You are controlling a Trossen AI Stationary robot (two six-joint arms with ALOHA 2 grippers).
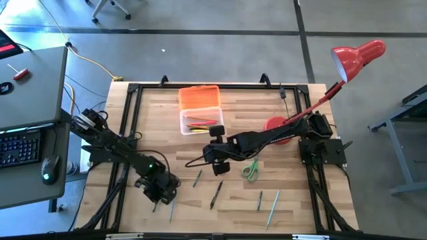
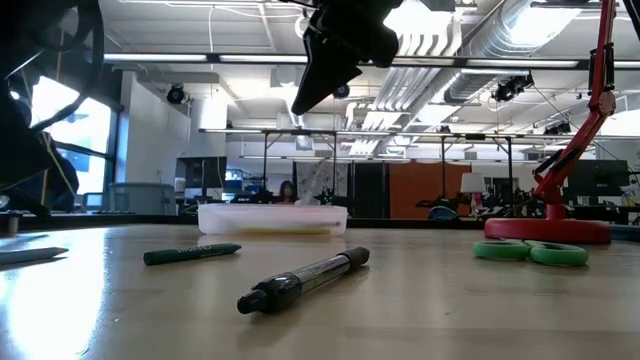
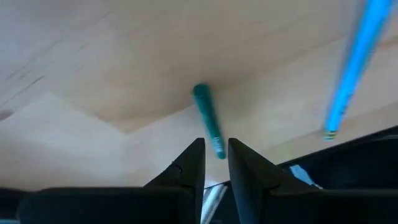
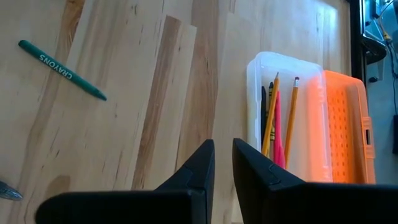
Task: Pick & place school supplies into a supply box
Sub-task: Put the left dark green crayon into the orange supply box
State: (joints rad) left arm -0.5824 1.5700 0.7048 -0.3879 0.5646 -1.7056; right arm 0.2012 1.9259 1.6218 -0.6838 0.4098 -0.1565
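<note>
Left gripper (image 1: 159,191): low at table's (image 1: 293,200) near-left corner, fingers narrowly parted around teal pencil (image 3: 208,121); grip uncertain.
Right gripper (image 1: 218,148): raised mid-table, fingers narrowly parted, empty.
Box (image 1: 201,120): far edge, lid (image 1: 199,96) open, pencils inside.

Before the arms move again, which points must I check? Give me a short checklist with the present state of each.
1. Supply box open, lid folded back: ok.
2. Box already holds pencils with room left: ok.
3. Right gripper carries nothing between its fingers: ok.
4. Left gripper lined up over the teal pen: ok.
5. Left gripper actually holding the pen: cannot tell.
6. All supplies in the box: not ok; scissors and green crayon lie on the table.
</note>
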